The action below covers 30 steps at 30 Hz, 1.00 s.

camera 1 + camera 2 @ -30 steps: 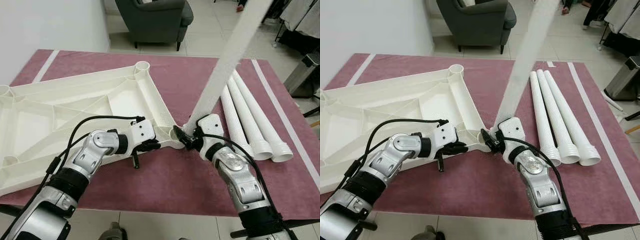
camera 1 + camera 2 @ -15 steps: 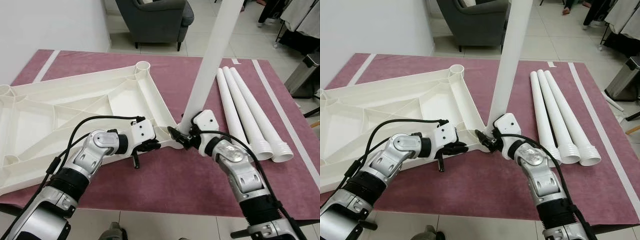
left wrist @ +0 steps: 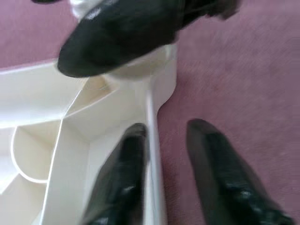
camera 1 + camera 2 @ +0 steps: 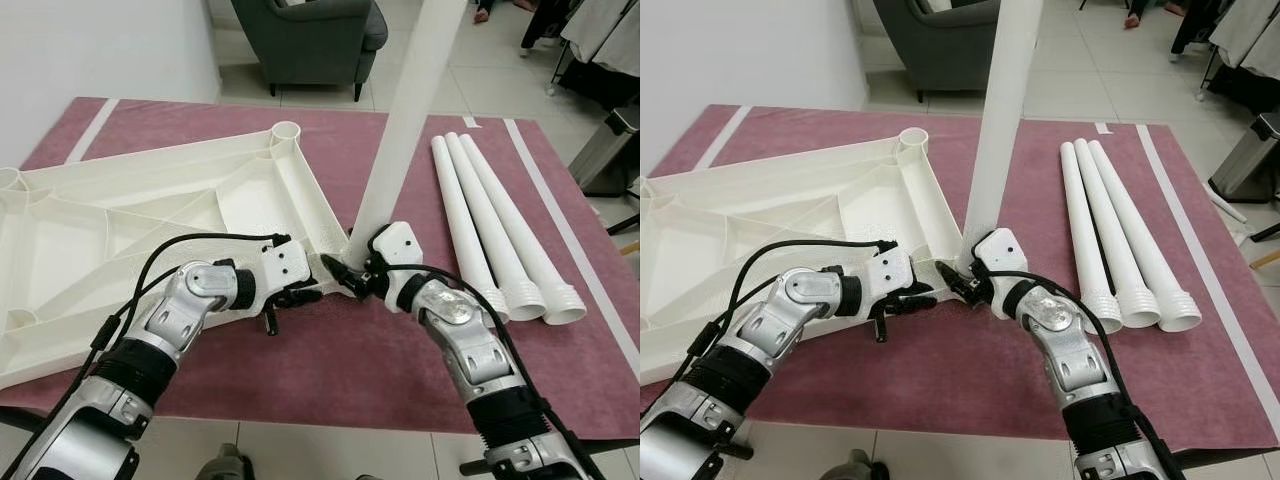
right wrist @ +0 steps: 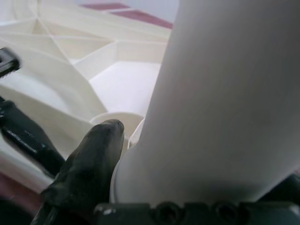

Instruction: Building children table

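A table covered in wine-red cloth [image 4: 330,370] on a pale tiled floor carries the parts, with a grey armchair [image 4: 310,40] beyond its far edge. Nearest the robot, at the table's middle, the left gripper [image 4: 300,295] straddles the near rim of the upturned white tabletop [image 4: 120,220], one finger [image 3: 123,178] inside the wall and one outside, open around it beside the near right corner socket [image 3: 140,70]. Just to the right, the right gripper [image 4: 348,277] is clamped on the foot of a white table leg [image 4: 400,140]. The leg's long axis rises steeply and leans slightly right and away, with its lower end at the socket's mouth; whether it has entered I cannot tell. Seating it likely needs it brought upright. Three spare legs [image 4: 500,230] lie parallel toward the table's right edge, threaded ends nearest.
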Tool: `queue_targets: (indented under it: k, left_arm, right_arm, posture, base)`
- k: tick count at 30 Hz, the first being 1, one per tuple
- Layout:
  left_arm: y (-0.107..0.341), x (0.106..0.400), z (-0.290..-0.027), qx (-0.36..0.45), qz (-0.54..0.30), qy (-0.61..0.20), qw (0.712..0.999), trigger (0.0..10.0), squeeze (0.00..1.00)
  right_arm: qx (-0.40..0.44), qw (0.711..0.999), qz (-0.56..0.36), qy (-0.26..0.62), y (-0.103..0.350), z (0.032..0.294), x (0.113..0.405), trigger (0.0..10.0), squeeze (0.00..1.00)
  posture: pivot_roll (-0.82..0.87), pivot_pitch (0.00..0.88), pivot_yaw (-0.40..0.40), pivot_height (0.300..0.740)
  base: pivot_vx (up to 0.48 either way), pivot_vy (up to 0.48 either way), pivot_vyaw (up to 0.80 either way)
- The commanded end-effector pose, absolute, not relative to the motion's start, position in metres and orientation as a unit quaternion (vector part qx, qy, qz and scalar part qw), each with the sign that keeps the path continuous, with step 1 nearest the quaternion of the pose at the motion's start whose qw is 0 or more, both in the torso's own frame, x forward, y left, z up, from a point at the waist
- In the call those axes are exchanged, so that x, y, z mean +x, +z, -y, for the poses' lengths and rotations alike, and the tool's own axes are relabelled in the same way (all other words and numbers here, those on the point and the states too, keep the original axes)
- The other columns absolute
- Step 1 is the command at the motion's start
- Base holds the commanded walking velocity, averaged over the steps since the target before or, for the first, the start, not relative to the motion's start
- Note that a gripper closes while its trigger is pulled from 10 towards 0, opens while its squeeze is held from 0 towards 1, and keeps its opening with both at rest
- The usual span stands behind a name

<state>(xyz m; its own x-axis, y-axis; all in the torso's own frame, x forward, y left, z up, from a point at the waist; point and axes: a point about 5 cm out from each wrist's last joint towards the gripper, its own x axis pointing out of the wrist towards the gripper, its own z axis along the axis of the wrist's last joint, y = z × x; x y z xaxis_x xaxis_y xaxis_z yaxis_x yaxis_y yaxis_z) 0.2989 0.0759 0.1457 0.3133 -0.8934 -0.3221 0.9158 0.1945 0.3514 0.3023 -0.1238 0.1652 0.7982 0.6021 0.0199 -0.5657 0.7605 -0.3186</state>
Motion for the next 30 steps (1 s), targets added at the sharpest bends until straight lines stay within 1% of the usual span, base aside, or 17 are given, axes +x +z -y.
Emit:
queue_targets:
  k: [1, 3, 4, 7, 8, 9, 10, 12, 14, 15, 17, 19, 20, 23, 24, 25, 30]
  left_arm:
    - [0.155, 0.293, -0.079, 0.229, -0.008, -0.596, 0.770, 10.0, 1.00]
    - [0.160, 0.289, -0.081, 0.223, 0.002, -0.598, 0.770, 10.0, 1.00]
    - [0.178, 0.290, -0.085, 0.220, 0.043, -0.573, 0.788, 10.0, 0.22]
    - [0.184, 0.290, -0.087, 0.216, 0.057, -0.566, 0.794, 10.0, 0.22]
    - [0.191, 0.291, -0.088, 0.211, 0.069, -0.557, 0.800, 10.0, 0.00]
    - [0.200, 0.293, -0.089, 0.200, 0.084, -0.544, 0.811, 10.0, 0.00]
    - [0.200, 0.293, -0.089, 0.200, 0.084, -0.544, 0.811, 10.0, 0.00]
    - [0.225, 0.298, -0.086, 0.176, 0.120, -0.516, 0.829, 10.0, 0.00]
    - [0.246, 0.305, -0.078, 0.147, 0.138, -0.482, 0.852, 10.0, 0.00]
    - [0.259, 0.305, -0.068, 0.120, 0.144, -0.482, 0.856, 10.0, 1.00]
    - [0.261, 0.305, -0.066, 0.115, 0.144, -0.485, 0.855, 10.0, 1.00]
    - [0.275, 0.309, -0.057, 0.091, 0.162, -0.451, 0.873, 10.0, 1.00]
    - [0.279, 0.310, -0.054, 0.083, 0.164, -0.446, 0.876, 10.0, 0.00]
    - [0.283, 0.309, -0.051, 0.078, 0.168, -0.455, 0.871, 10.0, 0.00]
    - [0.284, 0.307, -0.049, 0.079, 0.171, -0.462, 0.866, 10.0, 0.00]
    - [0.283, 0.302, -0.046, 0.092, 0.173, -0.479, 0.856, 10.0, 0.00]
    - [0.285, 0.306, -0.041, 0.086, 0.153, -0.467, 0.867, 10.0, 0.00]
  right_arm:
    - [-0.134, 0.940, 0.079, 0.302, 0.174, 0.125, 0.298, 0.0, 0.00]
    - [-0.129, 0.942, 0.085, 0.299, 0.177, 0.125, 0.295, 0.0, 0.00]
    - [-0.126, 0.943, 0.091, 0.295, 0.178, 0.126, 0.291, 0.0, 0.00]
    - [-0.126, 0.943, 0.092, 0.294, 0.178, 0.126, 0.290, 0.0, 0.00]
    - [-0.127, 0.943, 0.091, 0.293, 0.178, 0.126, 0.289, 0.0, 0.00]
    - [-0.127, 0.944, 0.089, 0.291, 0.176, 0.126, 0.288, 0.0, 0.00]
    - [-0.127, 0.944, 0.089, 0.291, 0.176, 0.126, 0.288, 0.0, 0.00]
    - [-0.134, 0.945, 0.077, 0.290, 0.169, 0.128, 0.287, 0.0, 0.00]
    - [-0.150, 0.942, 0.069, 0.292, 0.163, 0.128, 0.287, 0.0, 0.00]
    - [-0.151, 0.942, 0.066, 0.293, 0.161, 0.125, 0.289, 0.0, 0.00]
    - [-0.150, 0.942, 0.065, 0.293, 0.161, 0.124, 0.289, 0.0, 0.00]
    - [-0.151, 0.940, 0.066, 0.298, 0.161, 0.119, 0.291, 0.0, 0.00]
    - [-0.154, 0.939, 0.065, 0.301, 0.161, 0.118, 0.292, 0.0, 0.00]
    - [-0.158, 0.937, 0.065, 0.306, 0.160, 0.116, 0.293, 0.0, 0.00]
    - [-0.159, 0.936, 0.064, 0.308, 0.159, 0.115, 0.293, 0.0, 0.00]
    - [-0.162, 0.934, 0.063, 0.312, 0.158, 0.114, 0.293, 0.0, 0.00]
    - [-0.172, 0.930, 0.064, 0.317, 0.157, 0.110, 0.292, 0.0, 0.00]
  posture:
    - [0.10, 0.059, 0.017, 0.740]
    - [0.10, 0.058, 0.017, 0.740]
    - [0.10, 0.055, 0.018, 0.740]
    - [0.10, 0.055, 0.018, 0.740]
    - [0.10, 0.055, 0.018, 0.740]
    - [0.10, 0.055, 0.018, 0.740]
    - [0.10, 0.055, 0.018, 0.740]
    - [0.10, 0.045, 0.015, 0.740]
    - [0.10, 0.038, 0.013, 0.740]
    - [0.11, 0.032, 0.010, 0.740]
    - [0.11, 0.032, 0.010, 0.740]
    - [0.11, 0.025, 0.007, 0.740]
    - [0.11, 0.024, 0.005, 0.740]
    - [0.11, 0.021, 0.005, 0.740]
    - [0.11, 0.020, 0.005, 0.740]
    - [0.11, 0.019, 0.004, 0.740]
    - [0.11, 0.016, 0.003, 0.740]
  base:
    - [0.000, 0.000, 0.00]
    - [0.000, 0.000, 0.00]
    - [0.000, 0.000, 0.00]
    - [0.000, 0.000, 0.00]
    - [0.000, 0.000, 0.00]
    - [0.000, 0.000, 0.00]
    - [0.000, 0.000, 0.00]
    - [0.000, 0.000, 0.00]
    - [0.000, 0.000, 0.00]
    - [0.000, 0.000, 0.00]
    - [0.000, 0.000, 0.00]
    - [0.000, 0.000, 0.00]
    - [0.000, 0.000, 0.00]
    - [0.000, 0.000, 0.00]
    - [0.000, 0.000, 0.00]
    - [0.000, 0.000, 0.00]
    - [0.000, 0.000, 0.00]
